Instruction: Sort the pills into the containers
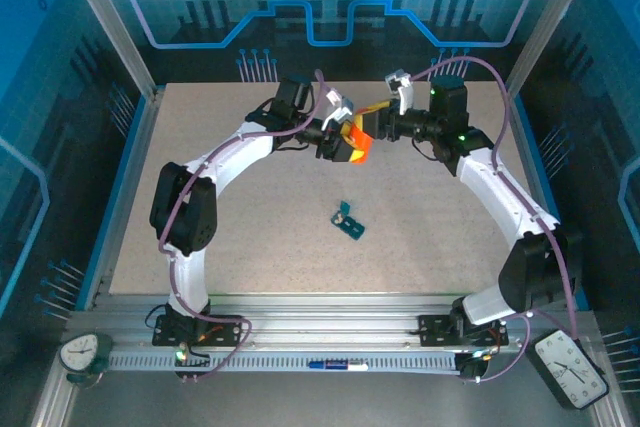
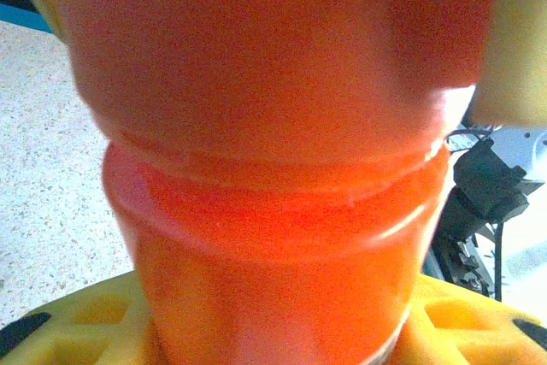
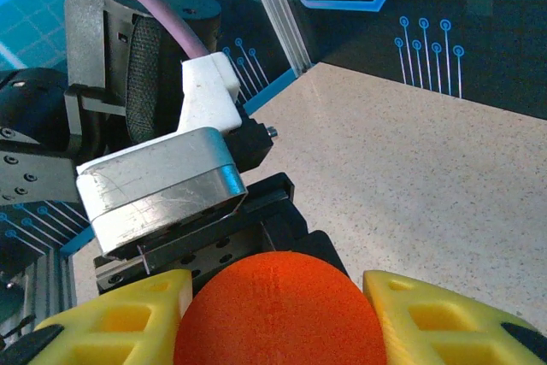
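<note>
Upper ctr: left gripper (image 1: 343,140) clamps bottle (image 1: 358,143) body, right gripper (image 1: 374,125) pinches cap (image 3: 282,301). Prob. light, slick plastic; hold firm.

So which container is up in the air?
The orange bottle, lifted above the table; the teal pill box lies flat on it.

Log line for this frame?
left gripper: jaws shut on orange bottle | right gripper: jaws shut on cap | pill box: on table, apart | phase: likely uncapping

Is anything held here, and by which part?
The orange bottle, by both arms: the left gripper clamps its body, the right gripper its cap.
</note>
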Controlling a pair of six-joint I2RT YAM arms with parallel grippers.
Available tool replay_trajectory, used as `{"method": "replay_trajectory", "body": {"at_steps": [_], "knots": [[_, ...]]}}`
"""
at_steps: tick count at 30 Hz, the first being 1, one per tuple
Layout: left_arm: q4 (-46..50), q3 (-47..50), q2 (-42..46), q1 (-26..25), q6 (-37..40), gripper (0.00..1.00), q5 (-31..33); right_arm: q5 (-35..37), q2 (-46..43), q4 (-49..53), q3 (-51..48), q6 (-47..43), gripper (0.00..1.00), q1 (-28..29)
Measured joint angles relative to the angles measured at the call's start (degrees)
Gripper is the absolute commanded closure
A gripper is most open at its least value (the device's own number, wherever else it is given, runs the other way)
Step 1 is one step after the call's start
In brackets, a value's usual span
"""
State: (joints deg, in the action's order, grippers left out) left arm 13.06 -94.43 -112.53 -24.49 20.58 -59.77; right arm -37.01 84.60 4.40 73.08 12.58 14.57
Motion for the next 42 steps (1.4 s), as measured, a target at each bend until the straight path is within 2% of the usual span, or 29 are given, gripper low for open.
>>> {"method": "replay_trajectory", "body": {"at_steps": [14, 23, 33, 37, 42], "knots": [[-1.79, 0.09, 0.00, 0.33, -2.67, 1.00, 0.37, 3.02, 1.25, -0.42, 1.36, 7.10, 0.75, 1.09], [-1.77, 0.09, 0.00, 0.33, -3.08, 1.00, 0.39, 4.11, 1.29, 0.61, 1.79, 8.39, 0.77, 1.29], [-1.70, 0.09, 0.00, 0.33, -3.08, 1.00, 2.16, 12.48, 1.29, 5.90, 4.26, 9.73, 0.75, 3.58], [-1.36, 0.09, 0.00, 0.33, -3.08, 1.00, 2.97, 14.34, 1.29, 6.16, 4.28, 11.45, 0.69, 4.04], [-0.83, 0.09, 0.00, 0.33, -3.06, 1.00, 2.97, 14.73, 1.55, 8.28, 5.57, 12.11, 0.50, 4.13]]}}
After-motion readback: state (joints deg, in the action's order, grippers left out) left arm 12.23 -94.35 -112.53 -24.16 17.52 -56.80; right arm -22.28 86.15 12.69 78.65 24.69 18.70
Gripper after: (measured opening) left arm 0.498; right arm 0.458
